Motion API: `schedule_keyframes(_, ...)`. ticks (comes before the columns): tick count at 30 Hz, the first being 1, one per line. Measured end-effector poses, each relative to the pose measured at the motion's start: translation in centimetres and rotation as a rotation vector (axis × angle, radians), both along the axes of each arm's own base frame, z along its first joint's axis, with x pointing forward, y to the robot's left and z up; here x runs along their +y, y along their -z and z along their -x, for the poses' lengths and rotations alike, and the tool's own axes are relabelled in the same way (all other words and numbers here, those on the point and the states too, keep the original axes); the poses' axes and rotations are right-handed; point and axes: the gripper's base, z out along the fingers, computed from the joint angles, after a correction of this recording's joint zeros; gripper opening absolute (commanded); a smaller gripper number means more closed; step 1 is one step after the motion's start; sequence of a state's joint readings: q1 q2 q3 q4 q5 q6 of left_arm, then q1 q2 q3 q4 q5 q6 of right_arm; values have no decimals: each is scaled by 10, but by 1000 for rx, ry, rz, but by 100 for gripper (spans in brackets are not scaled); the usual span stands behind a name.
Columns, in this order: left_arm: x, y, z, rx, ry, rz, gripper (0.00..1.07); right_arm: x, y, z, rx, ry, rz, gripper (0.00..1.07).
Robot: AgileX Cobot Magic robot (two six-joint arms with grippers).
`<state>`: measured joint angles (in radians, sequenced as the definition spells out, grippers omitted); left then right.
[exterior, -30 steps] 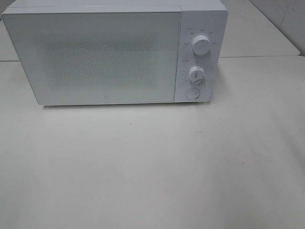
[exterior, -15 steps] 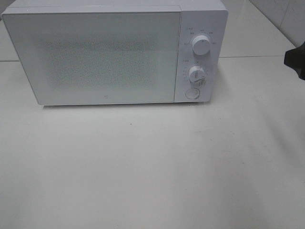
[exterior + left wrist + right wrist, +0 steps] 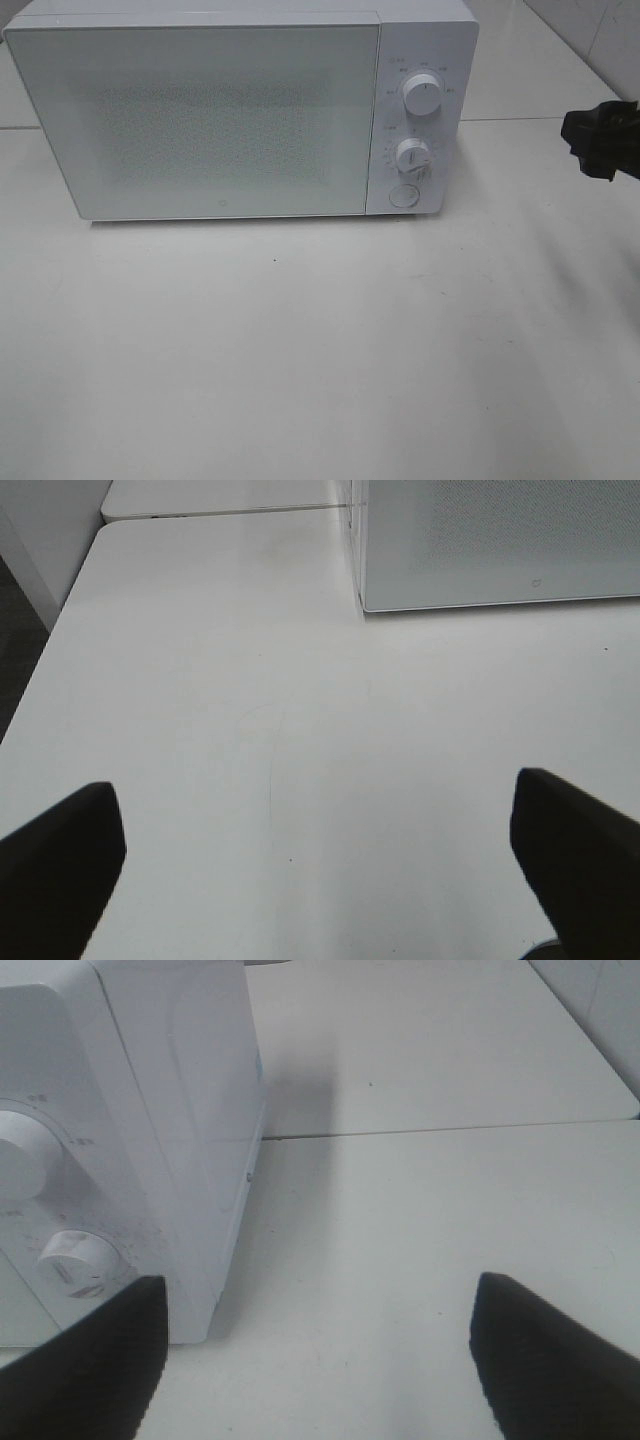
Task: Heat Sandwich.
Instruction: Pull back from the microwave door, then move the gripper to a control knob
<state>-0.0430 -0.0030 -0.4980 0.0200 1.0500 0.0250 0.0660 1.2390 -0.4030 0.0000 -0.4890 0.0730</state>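
The right pincer, wide and empty, has entered over the right edge of the worktop toward the shut white boxy microwave, the left pincer is likewise wide, and the sandwich is nowhere visible, so loading is unverified.

A high camera looked steeply down from the front at a white microwave standing toward the worktop's far edge. It took in the whole front face and the bare worktop before it. The left wrist camera sat low over the worktop's left part, facing the microwave's near door corner, with the left gripper's dark fingers framing its view. The right wrist camera looked from close by at the microwave's right side and its dials, which the high view also showed.
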Motion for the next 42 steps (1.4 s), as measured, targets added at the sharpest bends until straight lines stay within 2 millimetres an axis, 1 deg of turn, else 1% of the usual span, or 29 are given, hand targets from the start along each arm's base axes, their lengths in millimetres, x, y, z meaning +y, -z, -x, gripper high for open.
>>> schedule_keyframes(1, 0, 0, 0, 0, 0, 0, 101, 0, 0, 0, 0, 0, 0, 79)
schedule_keyframes(2, 0, 0, 0, 0, 0, 0, 101, 1, 7, 1, -5, 14, -2, 79)
schedule_keyframes(3, 0, 0, 0, 0, 0, 0, 101, 2, 10, 2, -11, 21, 3, 79)
schedule_keyframes(5, 0, 0, 0, 0, 0, 0, 101, 10, 18, 4, -28, 21, 22, 79)
schedule_keyframes(6, 0, 0, 0, 0, 0, 0, 101, 10, 18, 4, -28, 21, 22, 79)
schedule_keyframes(9, 0, 0, 0, 0, 0, 0, 101, 21, 27, 4, -37, 10, 42, 79)
schedule_keyframes(10, 0, 0, 0, 0, 0, 0, 101, 28, 30, 3, -49, 8, 48, 79)
schedule_keyframes(11, 0, 0, 0, 0, 0, 0, 101, 28, 30, 3, -49, 8, 48, 79)
schedule_keyframes(14, 0, 0, 0, 0, 0, 0, 101, 39, 34, 2, -76, 8, 58, 79)
schedule_keyframes(15, 0, 0, 0, 0, 0, 0, 101, 48, 38, 3, -86, 0, 71, 79)
schedule_keyframes(16, 0, 0, 0, 0, 0, 0, 101, 48, 38, 3, -86, 0, 71, 79)
schedule_keyframes(20, 0, 0, 0, 0, 0, 0, 101, 66, 46, 5, -113, 3, 93, 78)
schedule_keyframes(21, 0, 0, 0, 0, 0, 0, 101, 66, 46, 5, -113, 3, 93, 78)
schedule_keyframes(23, 0, 0, 0, 0, 0, 0, 101, 73, 51, 5, -113, 3, 101, 78)
schedule_keyframes(24, 0, 0, 0, 0, 0, 0, 101, 81, 54, 5, -114, -2, 99, 77)
schedule_keyframes(25, 0, 0, 0, 0, 0, 0, 101, 81, 54, 5, -114, -2, 99, 77)
schedule_keyframes(27, 0, 0, 0, 0, 0, 0, 101, 90, 57, 4, -115, -4, 99, 77)
schedule_keyframes(28, 0, 0, 0, 0, 0, 0, 101, 97, 60, 3, -116, -6, 100, 77)
schedule_keyframes(30, 0, 0, 0, 0, 0, 0, 101, 100, 60, 3, -120, -4, 99, 76)
schedule_keyframes(33, 0, 0, 0, 0, 0, 0, 101, 114, 64, 1, -126, -9, 111, 76)
schedule_keyframes(36, 0, 0, 0, 0, 0, 0, 101, 120, 65, -1, -125, -14, 117, 76)
schedule_keyframes(38, 0, 0, 0, 0, 0, 0, 101, 129, 64, -6, -136, -24, 126, 76)
schedule_keyframes(40, 0, 0, 0, 0, 0, 0, 101, 131, 64, -7, -137, -26, 125, 76)
schedule_keyframes(42, 0, 0, 0, 0, 0, 0, 101, 137, 64, -13, -144, -26, 126, 76)
